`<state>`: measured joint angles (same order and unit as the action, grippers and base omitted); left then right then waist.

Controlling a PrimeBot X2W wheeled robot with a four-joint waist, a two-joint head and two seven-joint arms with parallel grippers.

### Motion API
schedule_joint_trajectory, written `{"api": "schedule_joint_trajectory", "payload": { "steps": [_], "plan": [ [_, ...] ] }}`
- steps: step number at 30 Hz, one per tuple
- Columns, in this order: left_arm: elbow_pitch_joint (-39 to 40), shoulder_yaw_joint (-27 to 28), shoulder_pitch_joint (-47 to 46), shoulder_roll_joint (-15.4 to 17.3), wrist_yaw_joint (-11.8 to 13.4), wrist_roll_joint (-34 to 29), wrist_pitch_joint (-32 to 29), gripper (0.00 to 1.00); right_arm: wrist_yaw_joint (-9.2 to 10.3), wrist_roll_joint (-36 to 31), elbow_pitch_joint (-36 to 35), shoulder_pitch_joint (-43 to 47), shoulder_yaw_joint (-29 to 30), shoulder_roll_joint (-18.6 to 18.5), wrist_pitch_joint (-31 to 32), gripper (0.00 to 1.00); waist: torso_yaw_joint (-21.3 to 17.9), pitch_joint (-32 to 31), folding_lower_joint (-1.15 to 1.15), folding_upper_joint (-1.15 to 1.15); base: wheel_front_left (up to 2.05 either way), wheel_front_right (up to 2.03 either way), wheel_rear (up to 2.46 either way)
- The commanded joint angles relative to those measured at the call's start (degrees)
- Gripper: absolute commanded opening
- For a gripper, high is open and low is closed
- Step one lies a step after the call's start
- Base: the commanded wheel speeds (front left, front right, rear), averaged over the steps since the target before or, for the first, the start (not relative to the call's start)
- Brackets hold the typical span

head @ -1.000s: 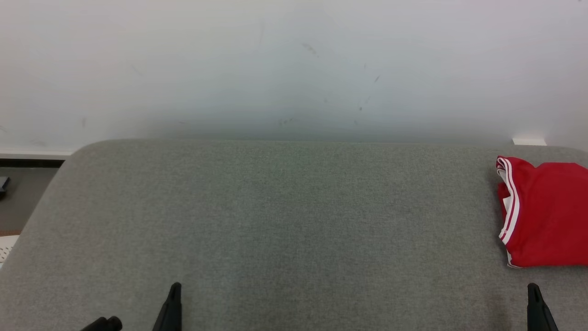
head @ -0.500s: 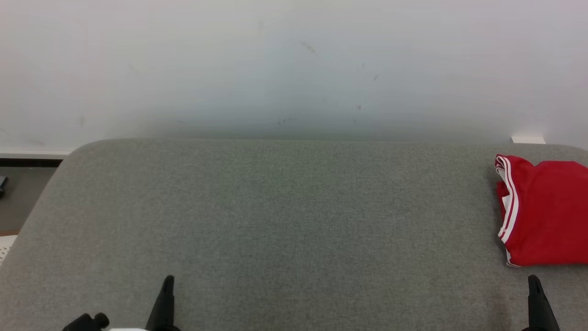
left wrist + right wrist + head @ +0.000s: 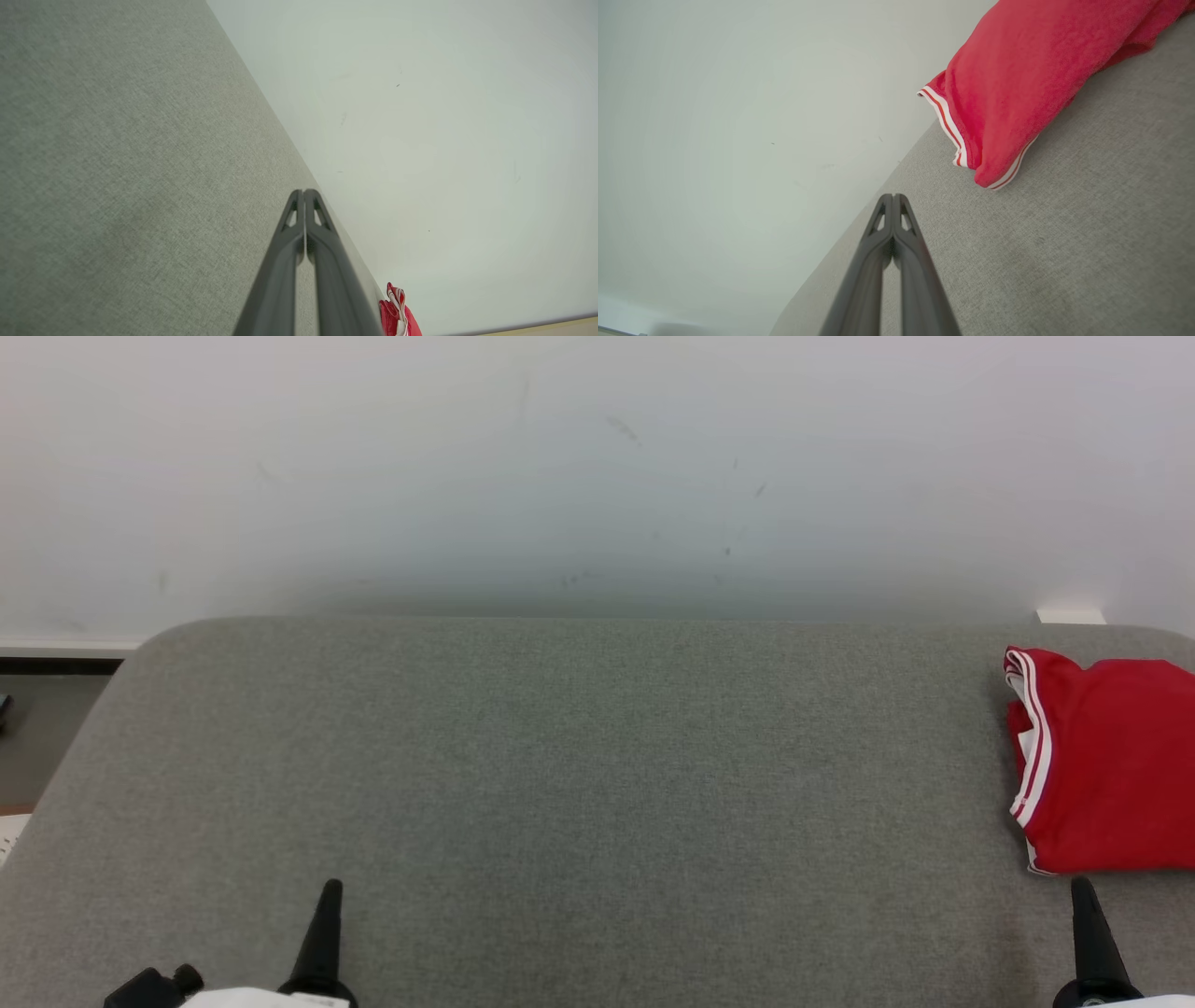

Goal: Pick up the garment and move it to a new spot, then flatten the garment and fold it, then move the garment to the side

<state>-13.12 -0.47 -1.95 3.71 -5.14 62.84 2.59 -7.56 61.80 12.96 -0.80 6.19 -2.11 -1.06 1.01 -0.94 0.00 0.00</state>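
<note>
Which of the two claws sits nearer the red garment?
The right claw, its shut tip just short of the folded red garment; the left claw sits far off to the other side.

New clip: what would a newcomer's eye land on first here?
The red garment, white-striped, lying folded at the grey surface's far right edge. Next, the left gripper and right gripper at the head view's bottom corners, fingers shut on nothing, the right one just short of the garment.
</note>
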Motion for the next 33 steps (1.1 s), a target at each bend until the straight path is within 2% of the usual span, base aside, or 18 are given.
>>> {"api": "schedule_joint_trajectory", "payload": {
  "steps": [1, 33],
  "plan": [
    [0.3, 0.5, -1.1, 0.5, -0.4, 2.3, -0.5, 0.00, 0.07, 2.1, -0.2, -1.3, 0.3, -0.7, 0.5, 0.00, 0.0, 0.0, 0.00, 0.00, 0.00, 0.00, 0.00],
    [-0.2, 3.1, -3.3, 0.8, -1.4, 19.2, -4.5, 0.00, 0.11, 18.6, 0.8, -4.2, 0.5, -0.9, 4.7, 0.00, -0.5, 0.5, 0.00, 0.00, 0.00, 0.00, 0.00]
  ]
}}
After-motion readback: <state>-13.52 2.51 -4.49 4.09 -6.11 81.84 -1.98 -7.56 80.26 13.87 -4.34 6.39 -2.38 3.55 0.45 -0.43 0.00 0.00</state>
